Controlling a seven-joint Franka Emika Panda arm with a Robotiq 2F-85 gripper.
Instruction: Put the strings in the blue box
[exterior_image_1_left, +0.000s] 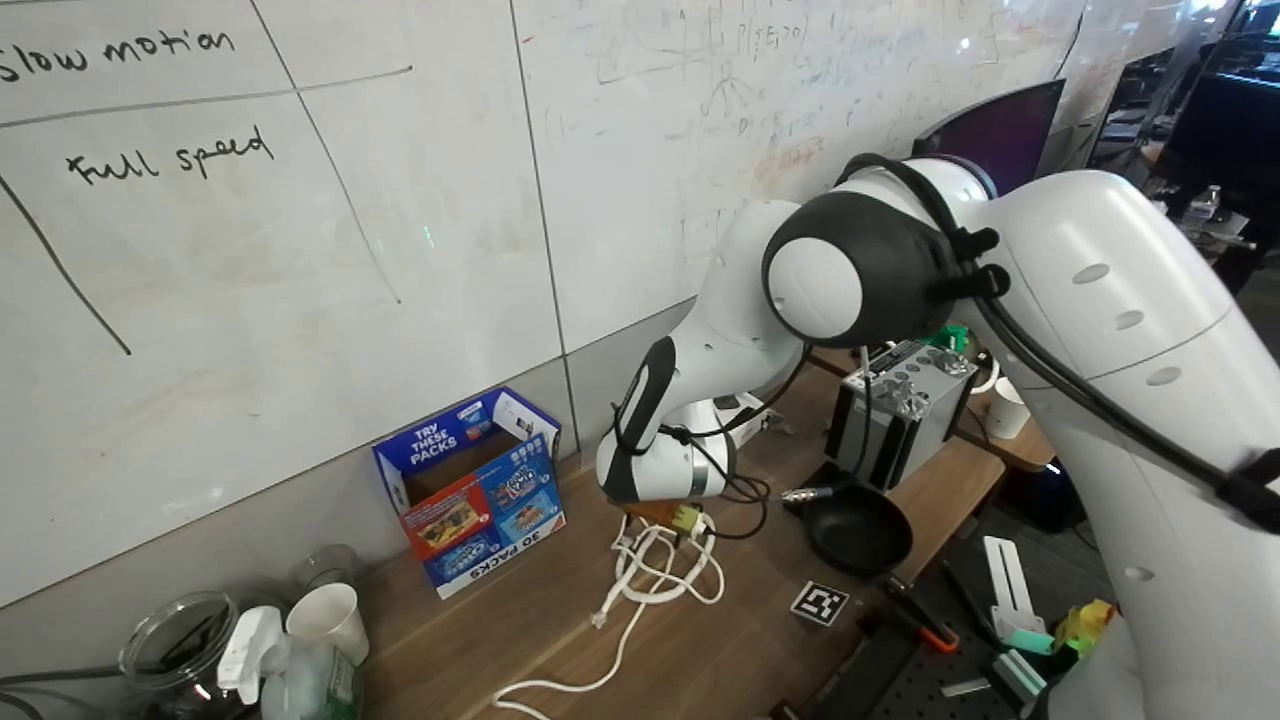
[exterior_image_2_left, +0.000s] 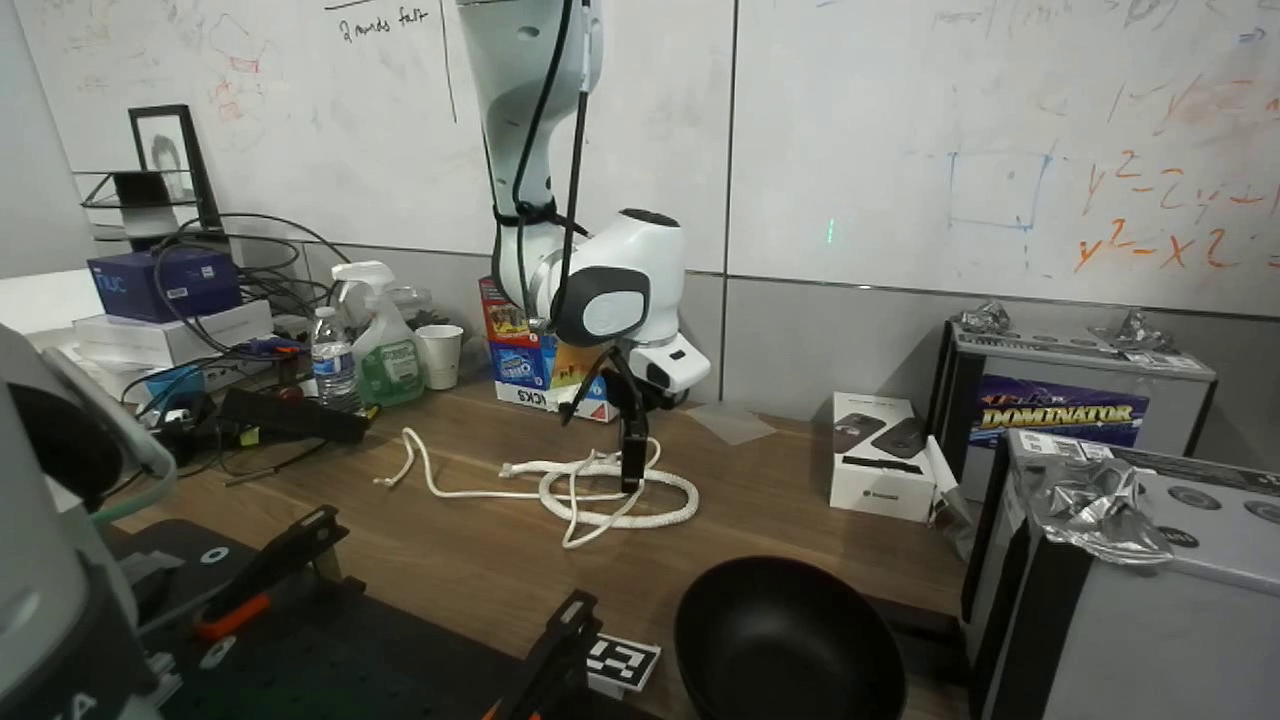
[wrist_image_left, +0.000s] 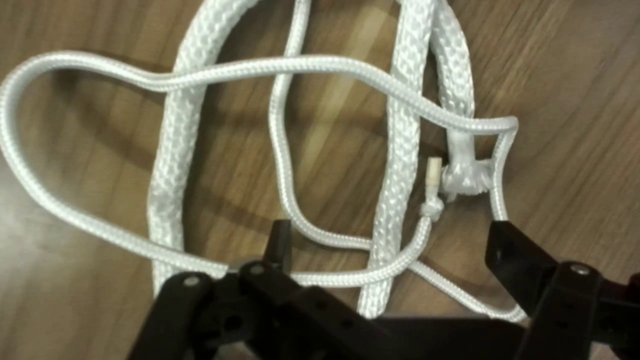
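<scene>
Strings (wrist_image_left: 402, 150) lie looped below the claw (wrist_image_left: 389, 239), its jaws parted wide, contact hard to tell.

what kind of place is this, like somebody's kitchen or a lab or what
Probably a robotics lab, perhaps in an office: there's a whiteboard with handwritten equations, a robot arm and a monitor.

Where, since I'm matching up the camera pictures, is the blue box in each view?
In an exterior view, the blue box stands left of centre, in the lower half.
In an exterior view, the blue box sits slightly left of centre, at about mid-height, partly hidden by the robot arm.
In the wrist view, it does not appear.
Shared landmark: the white strings, which show in all three views.
</scene>
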